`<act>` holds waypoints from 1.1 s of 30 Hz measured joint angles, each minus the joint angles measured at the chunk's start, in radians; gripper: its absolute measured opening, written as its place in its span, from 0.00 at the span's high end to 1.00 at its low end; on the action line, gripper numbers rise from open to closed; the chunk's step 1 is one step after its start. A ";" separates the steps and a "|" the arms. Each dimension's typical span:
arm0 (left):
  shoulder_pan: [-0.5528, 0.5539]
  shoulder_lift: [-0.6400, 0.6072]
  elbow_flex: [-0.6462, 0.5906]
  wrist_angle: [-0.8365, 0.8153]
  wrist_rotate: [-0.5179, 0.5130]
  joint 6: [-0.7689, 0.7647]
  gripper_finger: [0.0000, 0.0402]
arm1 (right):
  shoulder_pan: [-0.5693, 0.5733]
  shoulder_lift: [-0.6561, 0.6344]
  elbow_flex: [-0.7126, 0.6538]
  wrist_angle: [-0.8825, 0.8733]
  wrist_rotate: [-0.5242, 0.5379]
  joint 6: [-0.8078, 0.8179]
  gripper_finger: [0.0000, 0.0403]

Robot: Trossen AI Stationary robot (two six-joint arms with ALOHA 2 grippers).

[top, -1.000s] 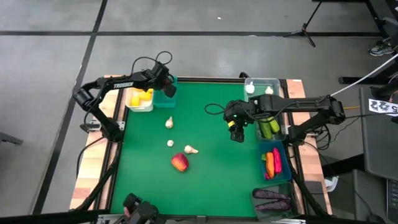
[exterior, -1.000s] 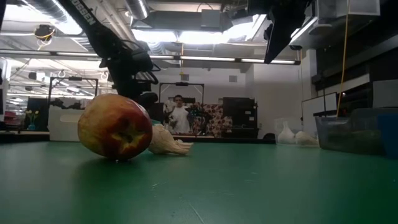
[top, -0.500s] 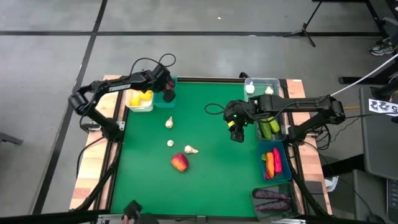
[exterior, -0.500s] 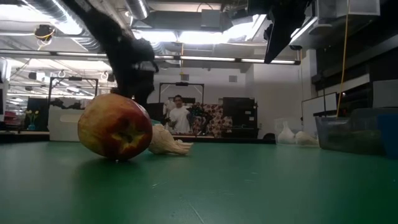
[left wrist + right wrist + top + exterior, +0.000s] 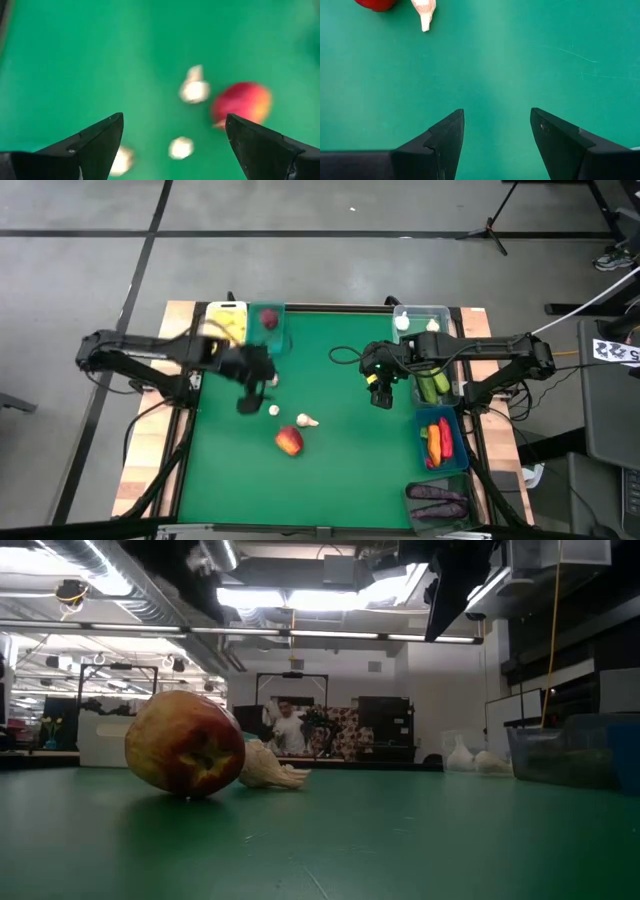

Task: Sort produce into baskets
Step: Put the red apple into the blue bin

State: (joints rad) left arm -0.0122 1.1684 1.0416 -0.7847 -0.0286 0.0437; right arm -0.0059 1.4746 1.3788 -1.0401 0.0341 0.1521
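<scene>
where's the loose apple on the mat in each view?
High: apple on the mat, below centre, left of middle.
Low: big in the foreground at left.
Left wrist: right of centre, blurred.
Right wrist: only a red edge at the top left corner.
Shared landmark: the garlic beside it shows in all four.

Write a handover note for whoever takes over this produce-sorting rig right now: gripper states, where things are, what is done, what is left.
Left gripper: open, empty, above the loose produce mid-mat.
Right gripper: open, empty, above bare mat near the right-hand bins.
Done: an apple sits in the teal bin; lemons in the white bin; garlic in the clear bin; carrots and chilies in the blue bin; eggplants in the dark grey bin.
Left: one red apple and three garlic bulbs on the mat.
</scene>
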 joint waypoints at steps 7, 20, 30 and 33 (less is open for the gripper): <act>-0.269 0.082 0.000 0.210 -0.021 -0.001 0.14 | 0.000 0.000 0.000 0.040 0.000 0.000 0.44; -0.337 0.365 0.064 0.181 -0.008 0.302 0.14 | 0.000 0.000 0.000 0.045 0.000 0.027 0.44; -0.282 0.536 0.098 0.138 0.054 0.367 0.14 | 0.000 0.000 0.000 0.044 0.000 0.034 0.44; -0.265 0.569 0.098 0.146 0.051 0.402 0.14 | 0.000 0.000 0.000 0.043 0.000 0.034 0.44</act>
State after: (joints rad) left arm -0.2774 1.7375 1.1394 -0.6383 0.0228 0.4457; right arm -0.0059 1.4746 1.3788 -0.9966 0.0341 0.1864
